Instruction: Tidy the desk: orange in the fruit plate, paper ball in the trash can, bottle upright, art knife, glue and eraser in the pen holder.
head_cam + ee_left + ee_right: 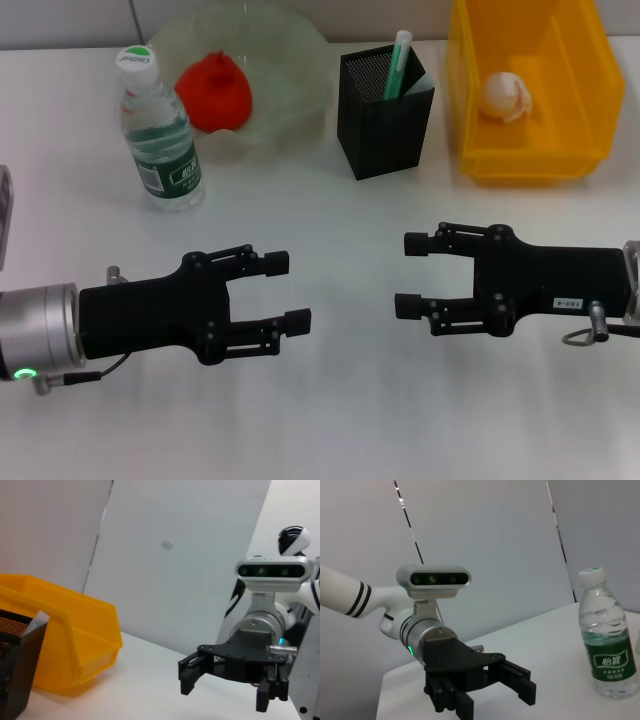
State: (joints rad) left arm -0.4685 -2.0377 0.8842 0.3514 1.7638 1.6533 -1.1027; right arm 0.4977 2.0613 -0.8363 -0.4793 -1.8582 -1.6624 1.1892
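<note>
- The fruit plate [290, 70] sits at the tabletop's [330, 250] far edge, toward the left, with the orange [215, 92] lying inside it.
- The bottle [158, 130] stands upright just beside the fruit plate, on its left-hand side, cap up; the right wrist view shows it [607, 640] standing on the white surface too.
- The pen holder [385, 112] stands at the middle of the far edge, between the fruit plate and the trash can [530, 95]. A green-and-white pen-like stick [397, 62] pokes out of its top; what else is inside cannot be told.
- The trash can sits at the far right, close beside the pen holder but apart from it, with the paper ball [505, 95] lying on its floor.
- A grey object [5, 215] is cut off at the left edge; what it is cannot be told.
- The left tool [285, 292] hovers over the near left part of the tabletop, fingers spread wide, holding and touching nothing.
- The right tool [408, 275] hovers over the near right part, facing the left one across bare tabletop, fingers likewise wide apart and holding nothing.
- Both tools are well apart from the row of things along the far edge.
</note>
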